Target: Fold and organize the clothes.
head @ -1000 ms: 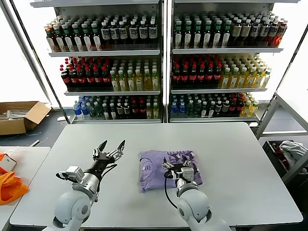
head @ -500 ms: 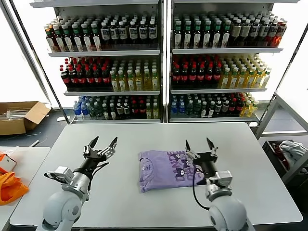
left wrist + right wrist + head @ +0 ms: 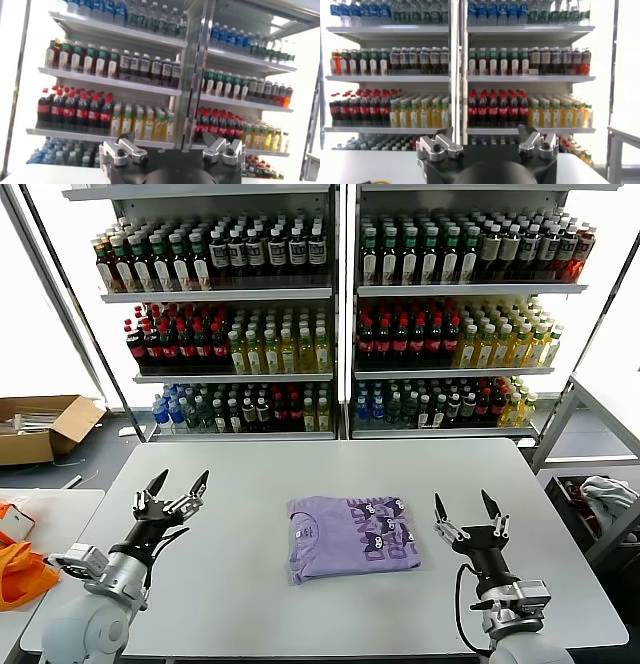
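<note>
Head view: left gripper [image 3: 171,485] raised over table [image 3: 240,604] left side, fingers spread, empty. Folded lavender T-shirt [image 3: 352,535] lies flat mid-table, print up. Right gripper [image 3: 465,510] right of shirt, apart from it, fingers spread, empty.

White desk [image 3: 250,604] in foreground. Behind it, two shelf units [image 3: 340,314] stocked with rows of bottles [image 3: 400,334]. Cardboard box [image 3: 45,427] on floor at left. Orange fabric [image 3: 18,572] on side table. Cloth bundle [image 3: 605,496] at right.
</note>
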Robot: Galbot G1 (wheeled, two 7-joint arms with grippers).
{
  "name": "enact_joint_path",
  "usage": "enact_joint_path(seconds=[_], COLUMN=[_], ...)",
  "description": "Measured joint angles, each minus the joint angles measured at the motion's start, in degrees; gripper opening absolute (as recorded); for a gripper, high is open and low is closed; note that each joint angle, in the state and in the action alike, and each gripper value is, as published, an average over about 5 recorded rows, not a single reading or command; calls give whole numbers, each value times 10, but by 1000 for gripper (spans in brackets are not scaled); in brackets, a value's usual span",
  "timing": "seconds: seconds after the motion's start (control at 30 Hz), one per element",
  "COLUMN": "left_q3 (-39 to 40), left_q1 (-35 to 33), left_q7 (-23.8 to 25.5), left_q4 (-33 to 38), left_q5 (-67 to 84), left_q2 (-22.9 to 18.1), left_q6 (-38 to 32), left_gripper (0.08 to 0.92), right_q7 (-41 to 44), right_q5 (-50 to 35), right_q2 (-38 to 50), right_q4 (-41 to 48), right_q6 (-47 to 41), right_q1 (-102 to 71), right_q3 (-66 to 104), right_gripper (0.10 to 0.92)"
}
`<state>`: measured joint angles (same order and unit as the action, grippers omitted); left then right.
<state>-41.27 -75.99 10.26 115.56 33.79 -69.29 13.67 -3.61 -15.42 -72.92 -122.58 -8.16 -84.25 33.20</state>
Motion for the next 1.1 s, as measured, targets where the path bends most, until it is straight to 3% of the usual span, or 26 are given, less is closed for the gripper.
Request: enact_joint_path(seconds=[0.4,1.1], left_q3=[-58,-80], left_q1=[-26,-43], left_q7=[45,66], left_q4=[2,4], left_q5=[-2,-7], left_q2=[-10,-16], left_q6=[-2,-9], left_gripper=[823,823], right_q7=[39,57], right_q5=[6,14], right_q2=[-26,-43], right_q4=[-4,-18], right_q6=[20,44], right_q1=[-38,-73], right_q3=[48,73], right_gripper=[823,823])
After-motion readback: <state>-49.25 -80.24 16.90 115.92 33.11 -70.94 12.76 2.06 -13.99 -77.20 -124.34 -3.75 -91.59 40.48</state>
